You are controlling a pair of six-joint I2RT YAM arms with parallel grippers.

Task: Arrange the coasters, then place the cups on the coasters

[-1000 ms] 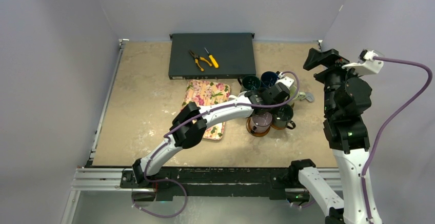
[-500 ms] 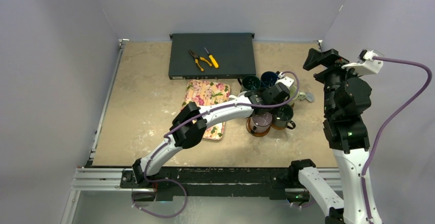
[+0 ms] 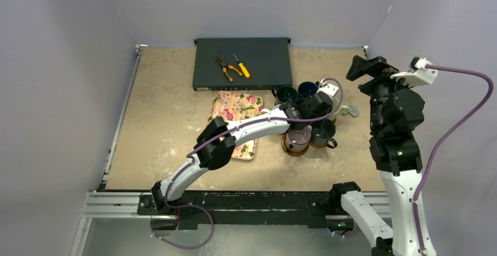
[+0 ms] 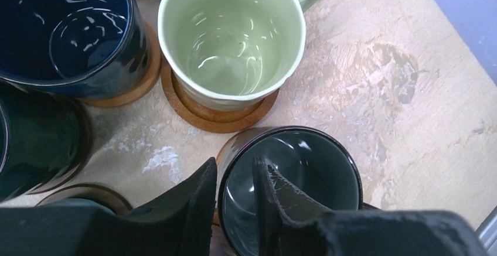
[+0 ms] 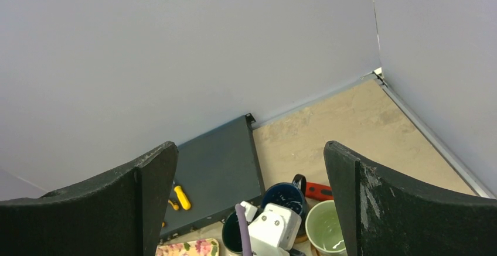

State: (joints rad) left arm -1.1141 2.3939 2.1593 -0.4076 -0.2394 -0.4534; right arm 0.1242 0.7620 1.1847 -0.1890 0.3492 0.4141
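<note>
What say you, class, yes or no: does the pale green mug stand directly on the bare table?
No: in the left wrist view the pale green mug sits on a round wooden coaster.

plain grey-lilac walls [image 3: 252,4] enclose a mottled beige tabletop [image 3: 164,121], evenly lit.

Glossy smooth glaze seen on pale green ceramic mug [image 4: 231,39]. Beneath it, round reddish-brown wooden coaster [image 4: 217,121]: ringed, satin. Left of it, navy blue ceramic mug [image 4: 70,33]: high gloss. Nearer than it, dark grey-black mug [image 4: 299,174]: glossy. Mottled beige tabletop [image 4: 381,92]: matt, patchy.
</note>
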